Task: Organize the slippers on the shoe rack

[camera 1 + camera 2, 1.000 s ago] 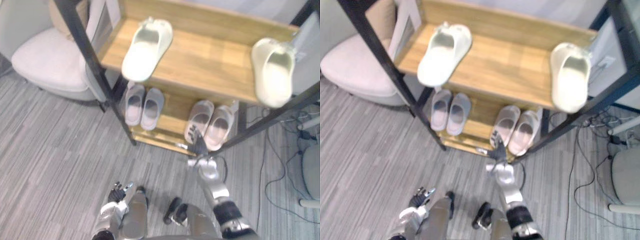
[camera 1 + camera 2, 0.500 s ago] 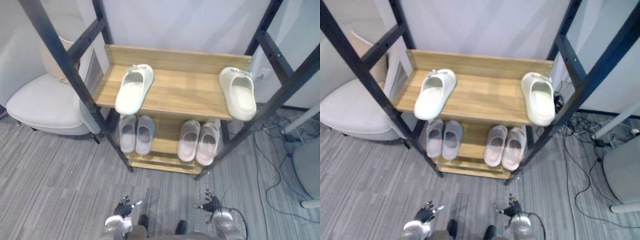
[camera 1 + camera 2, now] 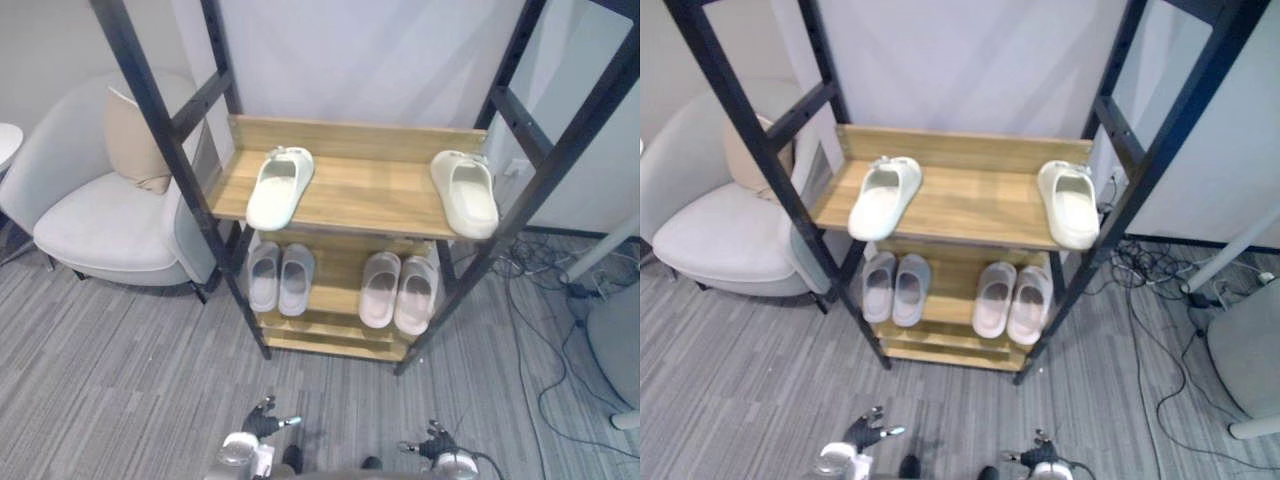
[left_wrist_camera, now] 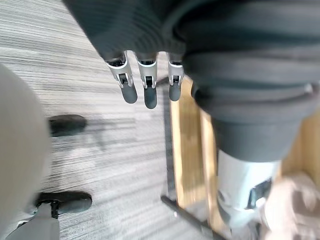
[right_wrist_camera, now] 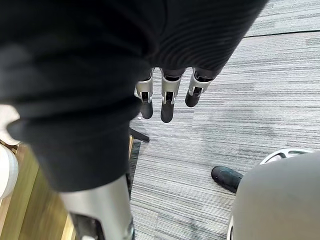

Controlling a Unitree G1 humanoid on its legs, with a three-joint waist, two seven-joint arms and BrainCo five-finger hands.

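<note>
Left eye view: a shoe rack (image 3: 350, 135) with a black frame and wooden shelves is seen standing on grey striped carpet (image 3: 120, 370). On the upper shelf (image 3: 370, 195) two cream slippers are laid well apart. The left cream slipper (image 3: 280, 187) is turned a little askew near the left post, and the right cream slipper (image 3: 464, 193) is set at the right edge. On the lower shelf (image 3: 330, 330) a grey pair (image 3: 279, 277) is placed side by side at the left, and a pink pair (image 3: 398, 291) at the right.

The left hand (image 3: 262, 420) and the right hand (image 3: 437, 448) are seen low over the carpet in front of the rack, well apart from it. In the wrist views the fingers (image 4: 144, 92) of the left and the fingers (image 5: 167, 107) of the right are held straight, and nothing is gripped.

A pale armchair (image 3: 100, 215) with a beige cushion (image 3: 135, 140) is seen just left of the rack, and cables (image 3: 560, 330) are strewn on the floor to its right.
</note>
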